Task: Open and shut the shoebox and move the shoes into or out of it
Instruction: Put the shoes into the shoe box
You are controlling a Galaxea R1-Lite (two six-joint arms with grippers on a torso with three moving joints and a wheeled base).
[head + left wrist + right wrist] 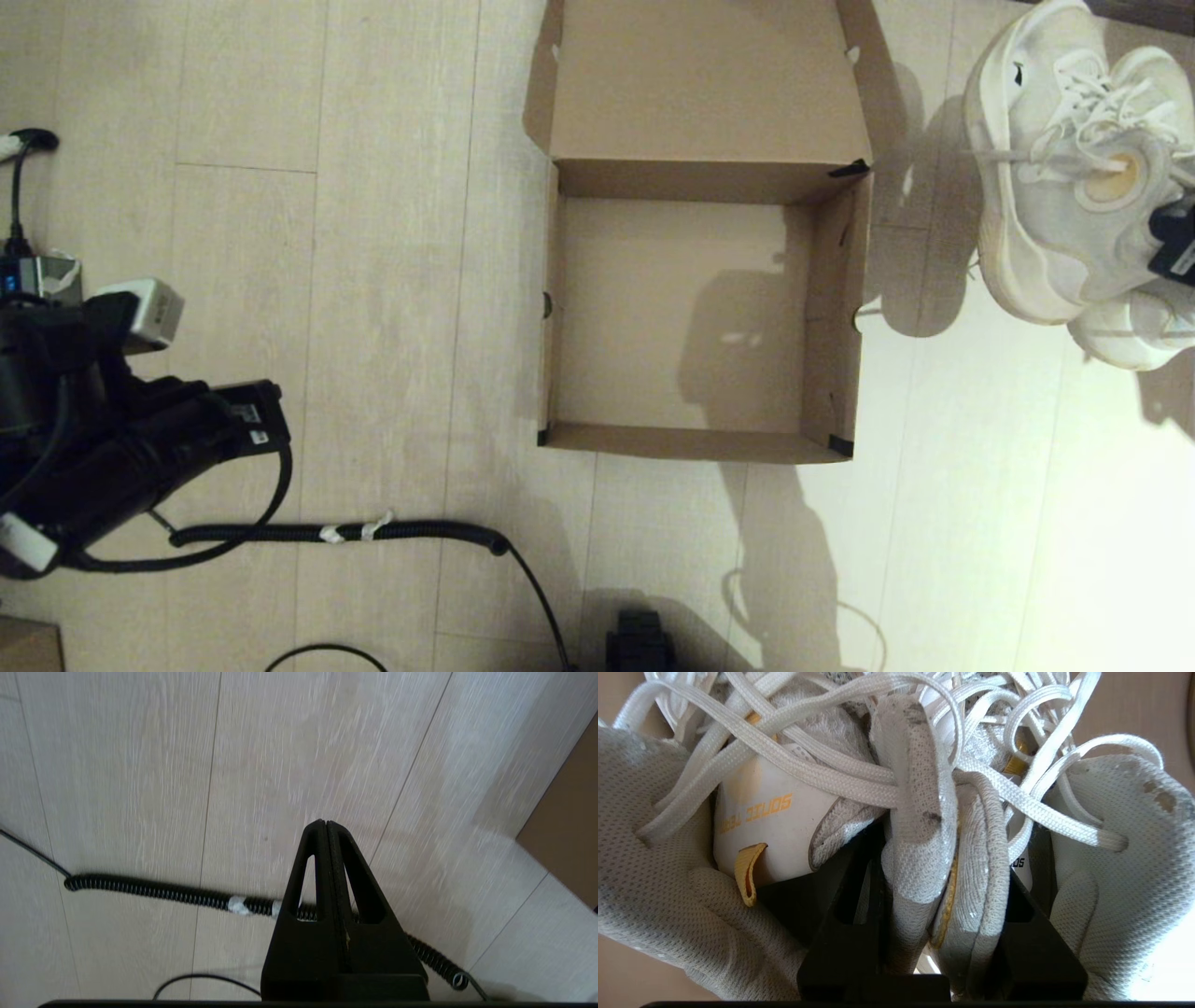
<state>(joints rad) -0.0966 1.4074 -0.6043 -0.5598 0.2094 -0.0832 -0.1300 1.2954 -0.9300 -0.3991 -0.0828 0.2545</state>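
Seen from the robot's head, looking down at a pale wood floor (392, 280). Nearest, at about 7 o'clock, a coiled black cable (336, 533) trails across the boards. Just above it, at 9 o'clock, the left gripper (325, 826) hangs idle over the floor, clenched on nothing, its fingers pressed flat together.

In the middle stands the shoebox (695, 317), a plain brown carton with its hinged lid (705, 79) thrown back toward 12 o'clock. The inside is bare, so the opening step looks done.

Farther off, at about 2 o'clock and well to the right of the box, the shoes (1074, 177) are bunched together, both sneakers white and light grey with loose white laces. The right gripper (941, 905) is grasping them, pinching the two inner collars between its fingers.

Judging by this, the pair is either on its way into the box or just lifted out; which one cannot be told. Closing the lid remains. Nothing lies between shoes and box except the box's right wall, and dangling laces could snag on it.
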